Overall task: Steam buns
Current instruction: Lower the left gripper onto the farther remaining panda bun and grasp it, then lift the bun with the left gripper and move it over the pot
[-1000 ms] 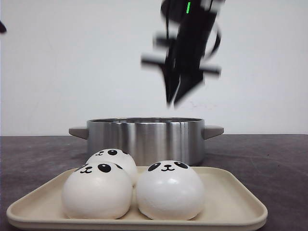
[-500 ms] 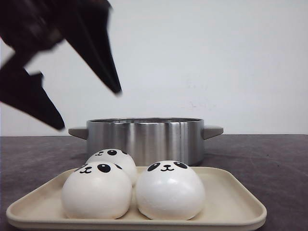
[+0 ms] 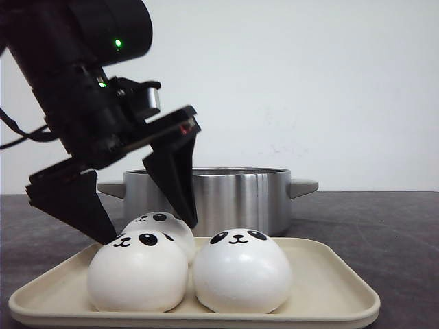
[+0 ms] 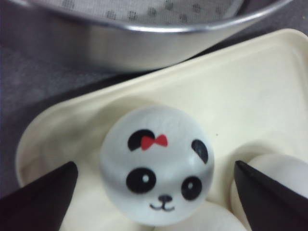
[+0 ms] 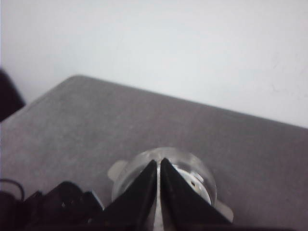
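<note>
Three white panda-face buns sit on the cream tray [image 3: 329,291]: front left bun [image 3: 137,274], front right bun [image 3: 241,274], rear bun [image 3: 161,225]. A fourth bun does not show. My left gripper [image 3: 149,232] is open, its fingers down on either side of the rear bun, apart from it. In the left wrist view this bun [image 4: 156,163] has a red bow and lies between the open fingertips [image 4: 48,195]. My right gripper [image 5: 159,164] is shut and empty, high above the steel pot [image 5: 192,178], out of the front view.
The steel pot [image 3: 212,195] with two side handles stands just behind the tray; its perforated steamer insert [image 4: 144,9] shows in the left wrist view. Two other buns [image 4: 276,175] lie close beside the rear one. The tabletop [image 3: 384,226] is dark grey.
My left arm came in from the upper left and lowered its open fingers round the rear bun. My right arm, above the pot a second ago, has left the front view.
</note>
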Action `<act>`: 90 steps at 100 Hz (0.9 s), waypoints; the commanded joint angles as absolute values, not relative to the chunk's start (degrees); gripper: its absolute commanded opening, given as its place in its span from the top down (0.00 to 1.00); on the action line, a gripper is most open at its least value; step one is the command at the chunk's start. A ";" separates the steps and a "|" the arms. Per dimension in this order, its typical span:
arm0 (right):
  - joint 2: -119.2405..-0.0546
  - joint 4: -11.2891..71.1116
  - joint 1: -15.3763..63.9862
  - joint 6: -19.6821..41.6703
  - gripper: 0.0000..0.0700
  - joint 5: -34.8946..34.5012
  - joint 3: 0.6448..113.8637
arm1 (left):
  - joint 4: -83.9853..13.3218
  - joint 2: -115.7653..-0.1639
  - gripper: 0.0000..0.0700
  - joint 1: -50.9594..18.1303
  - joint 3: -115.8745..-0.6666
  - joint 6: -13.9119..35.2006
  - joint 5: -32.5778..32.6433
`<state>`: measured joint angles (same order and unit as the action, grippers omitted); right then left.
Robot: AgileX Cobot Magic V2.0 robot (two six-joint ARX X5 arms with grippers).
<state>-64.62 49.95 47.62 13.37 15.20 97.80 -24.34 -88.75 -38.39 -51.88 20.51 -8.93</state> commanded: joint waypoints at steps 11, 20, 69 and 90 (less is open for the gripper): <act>-65.04 50.83 48.25 13.91 0.99 15.31 98.78 | -24.75 -90.89 0.19 -38.98 -52.99 20.40 -8.73; -65.04 50.81 48.25 14.35 0.99 15.31 98.78 | -25.54 -90.85 0.59 -38.98 -53.01 20.49 -8.80; -65.10 49.30 48.25 14.33 0.99 15.31 98.78 | -32.25 -78.63 0.98 -39.70 -59.81 20.25 -18.39; -65.10 49.04 48.25 14.33 0.99 15.31 98.78 | -25.74 -69.30 0.99 -40.18 -61.67 20.29 -8.34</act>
